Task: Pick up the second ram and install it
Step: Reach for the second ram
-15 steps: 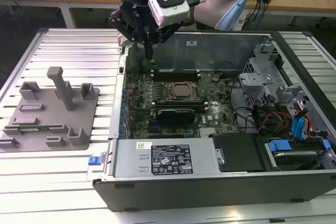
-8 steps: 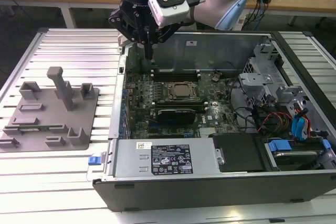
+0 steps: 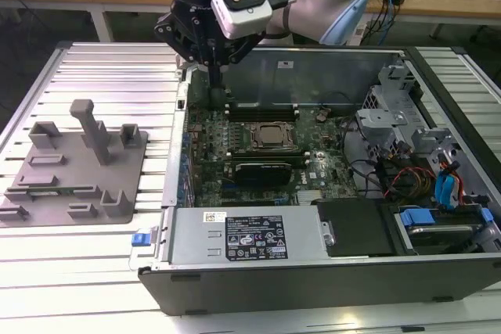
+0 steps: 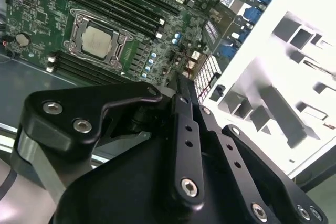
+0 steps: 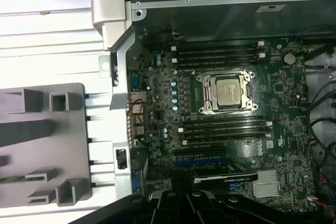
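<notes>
The gripper (image 3: 214, 91) hangs over the far corner of the open computer case (image 3: 313, 291), on the exterior view's left. It sits high above the motherboard (image 5: 157, 93) edge, off to one side of the processor (image 5: 228, 90). The claw is fully shut. I can't pick out the second ram with any certainty among the dark memory slots (image 5: 220, 129) flanking the processor. The grey fixture tray (image 3: 74, 170) lies beside the case, on the exterior view's left.

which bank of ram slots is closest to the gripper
The bank on the far side of the processor socket from the black expansion card; the gripper hangs over its end at the exterior view's left.
</notes>
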Available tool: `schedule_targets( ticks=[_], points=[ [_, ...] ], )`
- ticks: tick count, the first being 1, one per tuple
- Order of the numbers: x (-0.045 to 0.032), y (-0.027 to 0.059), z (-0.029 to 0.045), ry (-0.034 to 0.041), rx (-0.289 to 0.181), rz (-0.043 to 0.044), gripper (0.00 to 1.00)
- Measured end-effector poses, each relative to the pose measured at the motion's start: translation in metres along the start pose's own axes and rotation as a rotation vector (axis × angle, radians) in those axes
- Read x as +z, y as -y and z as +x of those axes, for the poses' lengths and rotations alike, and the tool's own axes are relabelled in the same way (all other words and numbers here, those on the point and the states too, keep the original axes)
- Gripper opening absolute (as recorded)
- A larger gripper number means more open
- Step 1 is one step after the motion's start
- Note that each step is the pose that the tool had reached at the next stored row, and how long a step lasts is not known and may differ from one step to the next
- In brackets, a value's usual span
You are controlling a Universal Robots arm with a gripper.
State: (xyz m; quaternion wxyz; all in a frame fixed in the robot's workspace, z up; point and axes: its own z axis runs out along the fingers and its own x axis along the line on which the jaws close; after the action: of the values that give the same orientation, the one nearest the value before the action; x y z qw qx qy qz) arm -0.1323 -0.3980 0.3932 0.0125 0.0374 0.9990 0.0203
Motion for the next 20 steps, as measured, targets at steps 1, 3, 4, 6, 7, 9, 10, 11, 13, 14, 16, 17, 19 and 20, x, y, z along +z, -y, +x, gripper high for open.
schedule_targets(
  ticks=[1, 3, 4, 6, 7, 9, 10, 11, 13, 14, 16, 17, 19, 20],
  points=[
    [0.0, 0.0001, 0.0017, 0.0001, 0.0, 0.0, 0.08],
    [-0.0002, 0.0004, 0.0062, 0.0001, 0.0, 0.0001, 0.08],
    [-0.0002, 0.0007, 0.0105, 0.0001, 0.0, 0.0, 0.08],
    [-0.0004, 0.0012, 0.0206, 0.0001, 0.0, 0.0, 0.08],
    [-0.0004, 0.0011, 0.0234, 0.0001, 0.0, 0.0, 0.08],
    [-0.0005, 0.0012, 0.0283, 0.0001, 0.0, 0.0, 0.08],
    [-0.0005, 0.0013, 0.0295, 0.0, 0.0, 0.0001, 0.08],
    [-0.0005, 0.0013, 0.0319, 0.0001, 0.0, 0.0, 0.08],
    [-0.0006, 0.0014, 0.0366, 0.0, 0.0, 0.0001, 0.08],
    [-0.0006, 0.0014, 0.038, 0.0001, 0.0, 0.0, 0.08],
    [-0.0006, 0.0014, 0.0424, 0.0, 0.0, 0.0001, 0.08],
    [-0.0007, 0.0013, 0.0454, 0.0, 0.0, 0.0001, 0.08],
    [-0.0007, 0.0013, 0.0491, 0.0001, 0.0, 0.0001, 0.08],
    [-0.0007, 0.0013, 0.0511, 0.0001, 0.0, 0.0, 0.08]
  ],
)
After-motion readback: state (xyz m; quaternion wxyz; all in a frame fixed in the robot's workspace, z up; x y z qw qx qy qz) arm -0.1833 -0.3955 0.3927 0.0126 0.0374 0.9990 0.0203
